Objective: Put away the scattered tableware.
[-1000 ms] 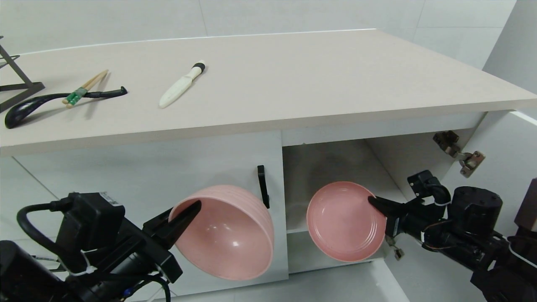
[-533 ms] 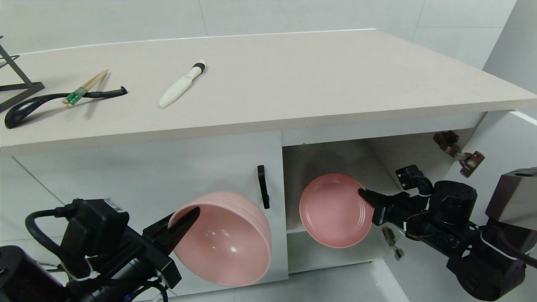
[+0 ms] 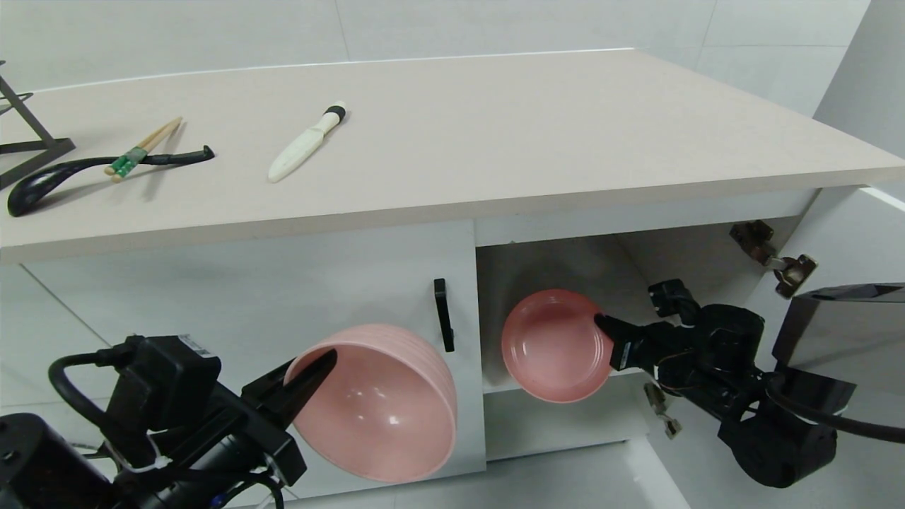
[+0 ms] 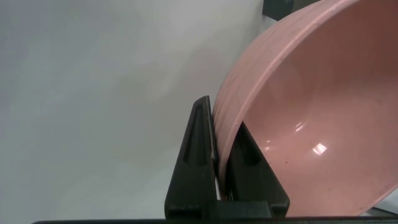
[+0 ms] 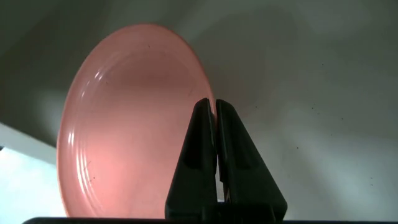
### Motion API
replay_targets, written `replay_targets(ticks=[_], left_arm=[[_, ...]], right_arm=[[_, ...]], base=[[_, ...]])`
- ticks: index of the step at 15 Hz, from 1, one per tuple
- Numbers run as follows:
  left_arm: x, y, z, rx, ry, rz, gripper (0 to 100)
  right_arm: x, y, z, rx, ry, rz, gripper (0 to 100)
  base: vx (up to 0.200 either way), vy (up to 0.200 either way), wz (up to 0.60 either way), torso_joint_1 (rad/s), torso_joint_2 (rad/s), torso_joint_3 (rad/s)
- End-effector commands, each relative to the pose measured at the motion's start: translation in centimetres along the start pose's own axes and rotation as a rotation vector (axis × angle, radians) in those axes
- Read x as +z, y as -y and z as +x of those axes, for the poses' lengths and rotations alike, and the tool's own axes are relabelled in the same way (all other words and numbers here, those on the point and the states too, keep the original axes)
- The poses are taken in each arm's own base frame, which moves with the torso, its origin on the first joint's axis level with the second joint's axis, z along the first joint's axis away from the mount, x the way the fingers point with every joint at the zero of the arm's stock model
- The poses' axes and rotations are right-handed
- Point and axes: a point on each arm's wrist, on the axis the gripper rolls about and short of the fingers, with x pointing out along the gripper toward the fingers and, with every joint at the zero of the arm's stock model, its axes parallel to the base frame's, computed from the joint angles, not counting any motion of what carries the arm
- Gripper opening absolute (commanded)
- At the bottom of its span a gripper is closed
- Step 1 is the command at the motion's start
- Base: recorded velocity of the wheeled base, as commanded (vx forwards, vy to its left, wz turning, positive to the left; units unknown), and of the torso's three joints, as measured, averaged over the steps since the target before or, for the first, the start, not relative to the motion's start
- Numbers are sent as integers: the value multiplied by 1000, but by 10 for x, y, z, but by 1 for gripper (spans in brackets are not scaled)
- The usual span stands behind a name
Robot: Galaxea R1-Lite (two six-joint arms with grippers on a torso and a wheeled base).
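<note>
My left gripper [image 3: 311,367] is shut on the rim of a pink ribbed bowl [image 3: 382,410], held low in front of the closed left cabinet door [image 3: 283,297]; the wrist view has the rim pinched between the fingers [image 4: 202,149] with the bowl [image 4: 305,112] tilted on its side. My right gripper [image 3: 604,329] is shut on the edge of a pink plate [image 3: 555,346], held upright inside the open right cabinet compartment [image 3: 565,268]. The right wrist view has the plate [image 5: 124,118] against the shadowed cabinet interior. A black ladle [image 3: 78,173], chopsticks [image 3: 141,148] and a white knife [image 3: 304,141] lie on the countertop [image 3: 495,127].
The right cabinet door [image 3: 855,240] stands swung open at the far right, its hinges [image 3: 774,258] exposed. A black handle [image 3: 442,314] is on the closed left door. A dark metal rack [image 3: 28,134] stands at the counter's left edge.
My right arm has carried the plate slightly down and deeper into the open compartment. The left gripper and bowl dropped slightly, then held still.
</note>
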Motion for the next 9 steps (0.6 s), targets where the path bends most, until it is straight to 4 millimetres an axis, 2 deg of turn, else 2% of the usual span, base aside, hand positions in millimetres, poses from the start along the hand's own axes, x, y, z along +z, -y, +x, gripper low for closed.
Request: replay_targets(ticks=[1,9], left_arm=[[-1,0,1,0,-6,0,0],[-3,1,2,-2,-19,-3,0]], right_arm=[[-6,3,10,-26,10,16,0],[-18,11,30,-100,39,62,0]], base=[[0,0,0,0,0,0],[0,0,0,0,0,0]])
